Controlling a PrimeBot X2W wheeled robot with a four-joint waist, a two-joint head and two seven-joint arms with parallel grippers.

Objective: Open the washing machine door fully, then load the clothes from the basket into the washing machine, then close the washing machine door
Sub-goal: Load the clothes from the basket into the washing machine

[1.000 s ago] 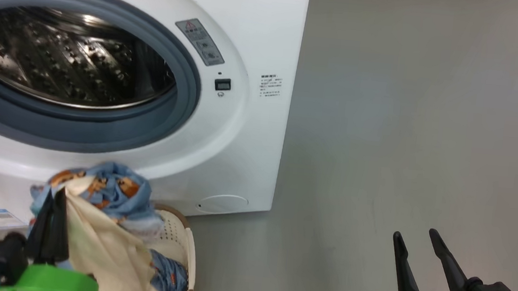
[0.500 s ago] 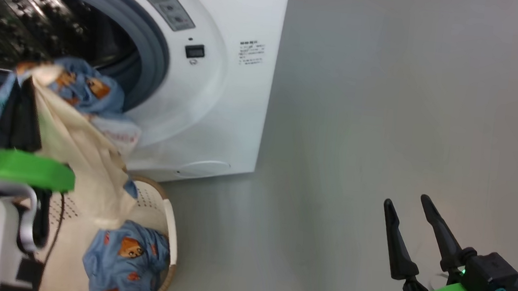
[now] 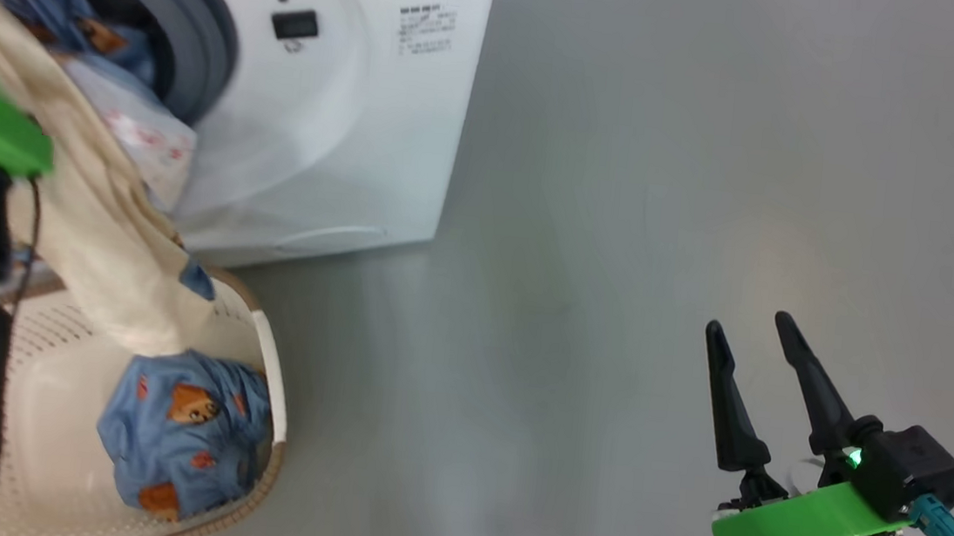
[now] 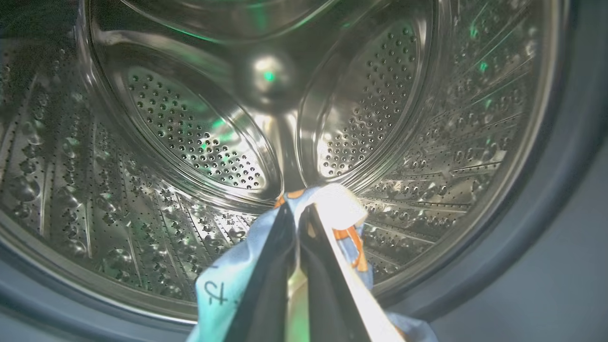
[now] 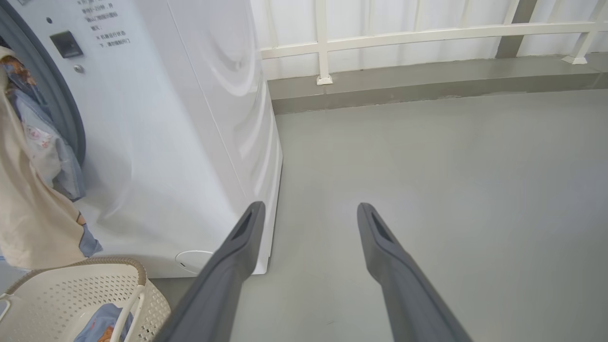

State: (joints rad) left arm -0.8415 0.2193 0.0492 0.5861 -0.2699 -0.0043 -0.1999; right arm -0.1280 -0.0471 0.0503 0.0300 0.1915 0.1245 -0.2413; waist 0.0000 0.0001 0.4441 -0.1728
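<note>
Head view: I have the washing machine (image 3: 342, 124) at upper left, its right edge giving onto wide, bare floor (image 3: 603, 228). One lifted garment (image 3: 89, 204), cream and bear-print blue, drapes from the grey gasket (image 3: 200, 49) down to the basket (image 3: 269, 353). A second garment (image 3: 180, 441) lies inside the basket. My right hand (image 3: 749, 322) hovers over the floor, fingers parted, holding nothing.

Left wrist view: my left hand (image 4: 297, 213) is pinched narrow on the lifted garment at the mouth of the steel drum (image 4: 190, 142).

Right wrist view: the machine's side stands just left of my fingers, and a white railing (image 5: 323, 42) bounds the floor beyond.
</note>
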